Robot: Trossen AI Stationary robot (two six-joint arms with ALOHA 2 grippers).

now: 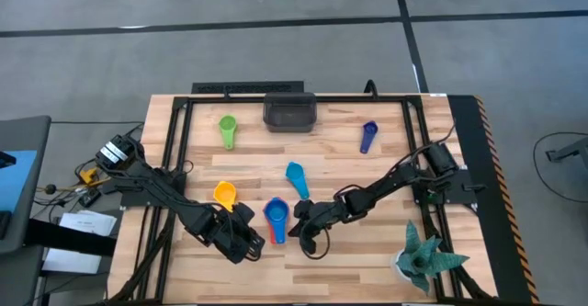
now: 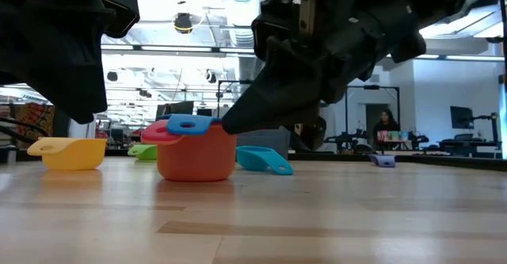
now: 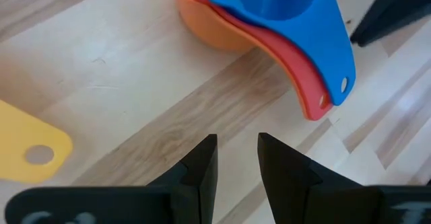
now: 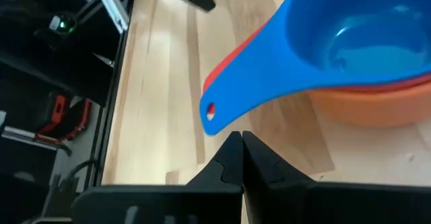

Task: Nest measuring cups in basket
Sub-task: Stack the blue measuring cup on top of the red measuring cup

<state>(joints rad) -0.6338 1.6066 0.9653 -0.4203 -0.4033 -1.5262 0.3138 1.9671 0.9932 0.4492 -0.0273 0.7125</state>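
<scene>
Three measuring cups stand nested on the table: royal blue inside red inside orange. The yellow cup, light blue cup, green cup and dark blue cup lie apart on the wood. The dark basket sits at the far edge. My left gripper is slightly open just left of the stack and touches nothing. My right gripper is shut, low beside the stack's handles on their right. My right gripper has its shut fingertips level with the royal blue cup's handle, slanting in from the table's right. I cannot tell whether they touch the handle. The stack stands upright on the table.
A teal spiky plant stands near the table's near right corner. Black rails frame the table's left, far and right sides. Bare wood lies between the stack and the basket, apart from the light blue cup. A person shows far off in the room.
</scene>
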